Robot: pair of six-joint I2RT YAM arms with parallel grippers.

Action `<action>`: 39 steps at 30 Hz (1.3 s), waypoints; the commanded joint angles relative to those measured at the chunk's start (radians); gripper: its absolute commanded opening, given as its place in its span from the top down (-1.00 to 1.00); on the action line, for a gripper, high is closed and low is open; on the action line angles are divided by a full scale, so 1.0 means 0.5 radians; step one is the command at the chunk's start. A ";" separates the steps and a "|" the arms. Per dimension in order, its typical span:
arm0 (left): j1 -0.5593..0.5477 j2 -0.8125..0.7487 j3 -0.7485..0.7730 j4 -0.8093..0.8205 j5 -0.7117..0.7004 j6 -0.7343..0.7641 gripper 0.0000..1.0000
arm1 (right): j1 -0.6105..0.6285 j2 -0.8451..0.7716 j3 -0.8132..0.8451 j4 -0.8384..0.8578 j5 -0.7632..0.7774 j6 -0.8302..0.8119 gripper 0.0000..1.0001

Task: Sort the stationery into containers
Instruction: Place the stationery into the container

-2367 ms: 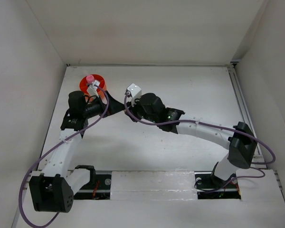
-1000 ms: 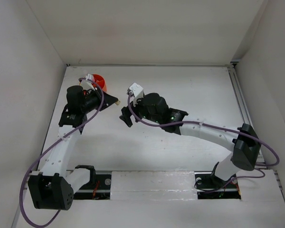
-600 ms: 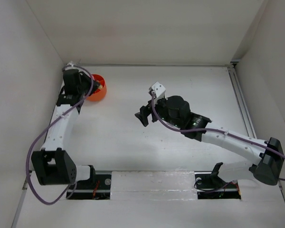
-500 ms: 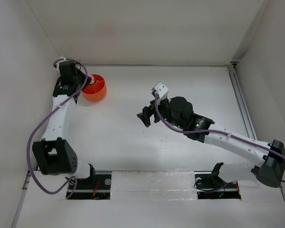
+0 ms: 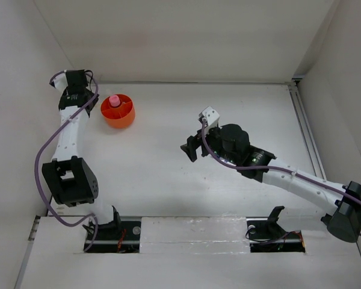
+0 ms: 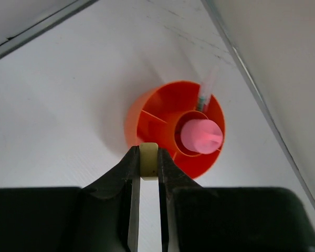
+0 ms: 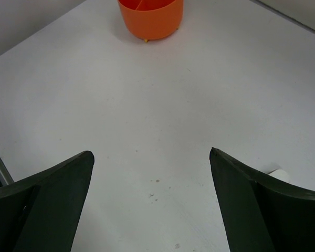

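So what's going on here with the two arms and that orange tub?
It's a stationery sort. The left pincer is shut on a small pale tan block, held beside the orange tub and not yet over it. The tub already holds a pink-capped tube in its middle compartment and a clear tube leaning in an outer one. The right pincer is open and holds nothing, out over the table.

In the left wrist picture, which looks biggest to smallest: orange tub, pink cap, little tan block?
1. orange tub
2. pink cap
3. tan block, pinched in the left gripper; nearest the camera, yet smallest
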 commanded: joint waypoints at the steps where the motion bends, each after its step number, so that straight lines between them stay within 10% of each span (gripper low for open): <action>1: 0.077 0.083 0.145 0.015 0.041 0.061 1.00 | -0.021 -0.047 0.004 0.063 -0.067 0.002 -0.95; 14: 0.191 0.547 0.593 0.098 0.704 0.628 1.00 | -0.021 -0.010 -0.015 0.063 -0.230 -0.035 -0.95; 39: 0.494 0.532 -0.081 1.159 1.505 0.577 1.00 | 0.016 0.156 0.004 0.099 -0.362 -0.072 -0.95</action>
